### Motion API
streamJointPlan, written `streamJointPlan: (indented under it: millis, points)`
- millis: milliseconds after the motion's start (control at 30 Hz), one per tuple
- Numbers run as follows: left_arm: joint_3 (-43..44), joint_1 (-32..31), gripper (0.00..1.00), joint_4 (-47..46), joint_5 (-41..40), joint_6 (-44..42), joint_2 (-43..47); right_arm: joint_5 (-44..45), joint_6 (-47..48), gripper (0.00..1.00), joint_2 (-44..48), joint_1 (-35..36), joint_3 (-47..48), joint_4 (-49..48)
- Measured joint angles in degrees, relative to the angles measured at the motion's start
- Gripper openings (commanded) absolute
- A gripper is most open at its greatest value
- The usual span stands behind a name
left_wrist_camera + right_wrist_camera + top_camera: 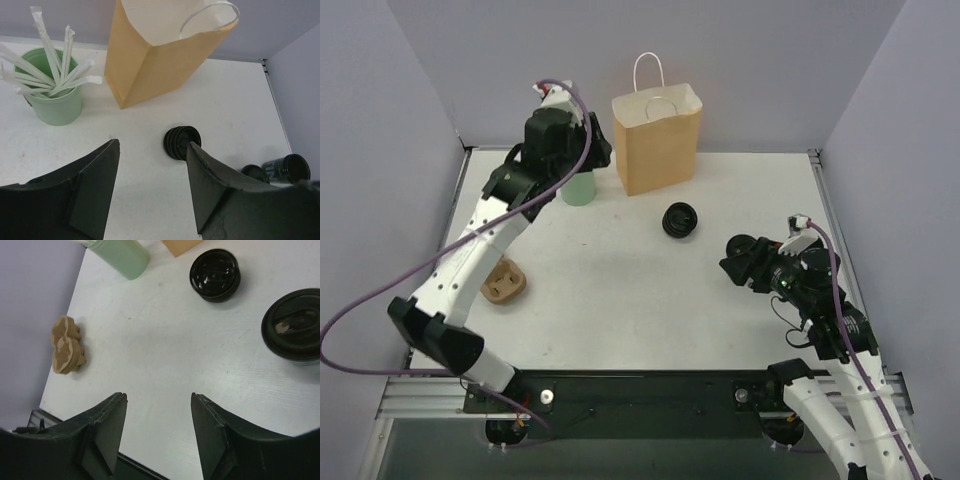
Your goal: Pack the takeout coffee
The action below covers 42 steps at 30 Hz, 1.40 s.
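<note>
- Far left: lavender side wall (380, 150), plain and matte, meeting the white table (620, 310) along its left edge.
- Purple cable (360, 310) looping wide off the left arm, out over the table's left edge.
- Brown pulp carrier (503, 281) flat on the table near the left edge, partly under the left arm.
- Mint-green cup (55, 107) upright near the back, full of white wrapped straws (50, 55).
- Left gripper (152, 145) raised above the table, fingers spread, only bare tabletop between them.
- Brown paper bag (658, 150) upright and open-mouthed against the lavender back wall (770, 60), just beside the green cup, not touching it.
- Ribbed black piece (680, 219) alone on the table in front of the bag, near the middle.
- Tabletop white with faint scuffs and specks; metal rail (650, 385) along the near edge.
- Takeout coffee (294, 325) upright on the table right of the middle, lid on, outside the bag and apart from it.
- Right gripper (159, 397) raised above the table, near the coffee, fingers parted, gripping nothing.
- Far right: second lavender side wall (910, 150).
</note>
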<state>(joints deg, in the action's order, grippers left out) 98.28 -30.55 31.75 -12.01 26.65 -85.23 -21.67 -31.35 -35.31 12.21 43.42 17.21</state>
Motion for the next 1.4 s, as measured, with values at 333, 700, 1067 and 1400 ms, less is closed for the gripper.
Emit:
streamJointPlan:
  millis: [333, 700, 1067, 1400]
  points:
    - [30.12, 2.56, 0.62, 0.81, 0.00, 4.68, -30.60, 3.69, -0.11, 0.54, 4.20, 14.69, -5.01, 5.99]
    - [35.26, 3.87, 0.63, 0.20, -1.51, 8.26, -41.48, 6.71, -0.31, 0.54, 5.18, 17.16, -5.01, 7.50]
    - [32.44, 6.34, 0.63, -9.51, 2.89, 10.49, -41.75, 7.93, -0.68, 0.54, 4.68, 17.46, -5.01, 7.37]
    - [32.46, 7.85, 0.58, -9.97, 3.21, 12.83, -42.56, 7.98, -1.38, 0.55, 3.82, 17.51, -5.03, 6.38]
